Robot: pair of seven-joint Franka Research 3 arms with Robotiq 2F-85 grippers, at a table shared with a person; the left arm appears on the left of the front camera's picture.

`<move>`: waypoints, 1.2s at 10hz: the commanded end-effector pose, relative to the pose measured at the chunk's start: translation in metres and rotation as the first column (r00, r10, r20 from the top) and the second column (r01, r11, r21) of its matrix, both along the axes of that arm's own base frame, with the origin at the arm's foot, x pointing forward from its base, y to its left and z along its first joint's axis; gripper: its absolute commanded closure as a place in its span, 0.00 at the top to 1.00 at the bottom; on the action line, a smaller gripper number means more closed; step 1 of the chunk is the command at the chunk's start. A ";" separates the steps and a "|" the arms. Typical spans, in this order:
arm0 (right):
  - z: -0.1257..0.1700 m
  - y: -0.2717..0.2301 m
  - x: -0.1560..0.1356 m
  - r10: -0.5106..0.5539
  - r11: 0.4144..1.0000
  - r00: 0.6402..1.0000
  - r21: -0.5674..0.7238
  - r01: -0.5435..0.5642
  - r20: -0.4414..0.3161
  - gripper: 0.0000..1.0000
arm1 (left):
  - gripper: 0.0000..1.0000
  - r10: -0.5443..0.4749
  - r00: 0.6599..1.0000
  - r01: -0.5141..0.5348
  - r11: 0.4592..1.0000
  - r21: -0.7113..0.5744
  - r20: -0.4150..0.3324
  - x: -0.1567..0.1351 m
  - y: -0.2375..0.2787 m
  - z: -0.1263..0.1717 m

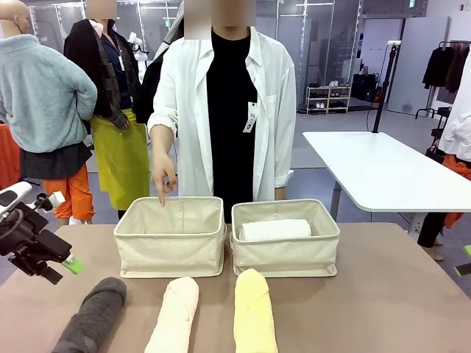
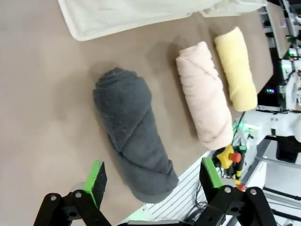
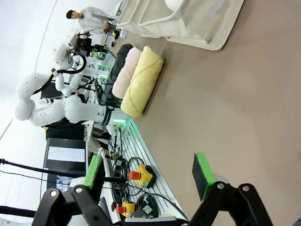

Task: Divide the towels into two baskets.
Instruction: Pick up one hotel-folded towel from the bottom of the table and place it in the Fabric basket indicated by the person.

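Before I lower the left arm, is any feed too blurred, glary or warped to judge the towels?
Front view: sharp, evenly lit, no glare, faint shadows on the table. Left wrist view: dark grey towel in focus, soft shadow beside it. Right wrist view: rolled sideways, background bowed by the lens, pale yellow towel clear.
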State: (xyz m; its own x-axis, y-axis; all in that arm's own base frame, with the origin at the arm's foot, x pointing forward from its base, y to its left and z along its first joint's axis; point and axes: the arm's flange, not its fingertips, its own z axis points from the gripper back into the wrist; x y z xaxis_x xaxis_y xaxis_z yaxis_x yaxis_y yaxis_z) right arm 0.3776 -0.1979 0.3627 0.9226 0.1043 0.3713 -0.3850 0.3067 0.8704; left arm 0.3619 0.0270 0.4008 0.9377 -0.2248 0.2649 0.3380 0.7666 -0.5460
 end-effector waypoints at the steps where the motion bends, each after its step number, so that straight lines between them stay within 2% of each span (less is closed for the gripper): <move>1: 0.001 0.003 -0.004 -0.007 1.000 1.000 -0.009 0.007 0.007 0.94 | 1.00 0.025 1.000 -0.026 0.998 0.065 0.006 -0.018 -0.018 -0.029; 5: 0.001 0.003 -0.004 -0.007 1.000 1.000 -0.009 0.007 0.007 0.94 | 1.00 0.041 0.999 -0.041 0.993 0.113 -0.001 -0.021 -0.039 -0.071; 7: 0.001 0.003 -0.004 -0.007 1.000 1.000 -0.009 0.007 0.007 0.94 | 1.00 0.043 0.999 -0.041 0.989 0.141 -0.013 -0.023 -0.044 -0.080; 9: 0.001 0.003 -0.004 -0.007 1.000 1.000 -0.009 0.007 0.007 0.94 | 1.00 -0.017 0.997 0.025 0.995 0.099 -0.080 -0.031 -0.055 -0.085; 12: 0.001 0.003 -0.004 -0.007 1.000 1.000 -0.009 0.007 0.007 0.94 | 1.00 -0.021 0.996 0.031 0.992 0.120 -0.085 -0.036 -0.062 -0.093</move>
